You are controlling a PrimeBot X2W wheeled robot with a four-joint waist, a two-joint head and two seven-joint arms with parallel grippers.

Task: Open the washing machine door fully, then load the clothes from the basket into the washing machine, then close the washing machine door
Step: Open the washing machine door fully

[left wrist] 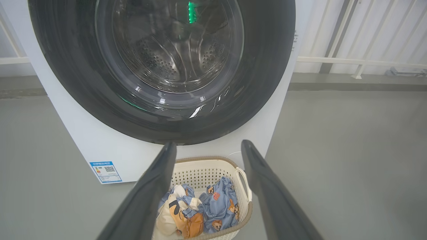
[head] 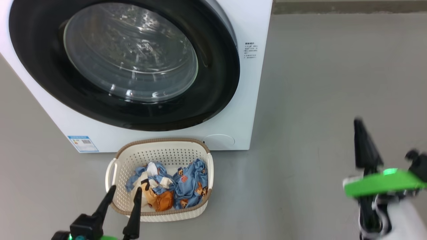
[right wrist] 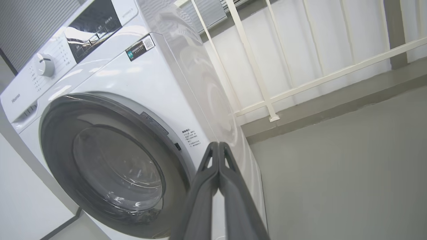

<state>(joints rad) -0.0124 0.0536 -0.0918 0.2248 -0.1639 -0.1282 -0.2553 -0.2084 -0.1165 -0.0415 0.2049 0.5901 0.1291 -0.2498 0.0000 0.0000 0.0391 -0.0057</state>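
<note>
While the door (head: pixel 215 83) seems shut, clothes (head: pixel 190 183) lie in the basket (head: pixel 160 154).

The white washing machine (right wrist: pixel 133 86) stood beyond the closed jaws of the right gripper (right wrist: pixel 218 146). Its round door (right wrist: pixel 113 166), black-rimmed with a clear glass bowl, was shut. The cream basket (head: pixel 160 153) stood close under the door, just ahead of the spread jaws of the left gripper (head: pixel 126 188). Blue bear-print clothes (head: pixel 190 183) lay crumpled inside it, with a cream and orange piece (head: pixel 156 198) nearest those jaws.
</note>
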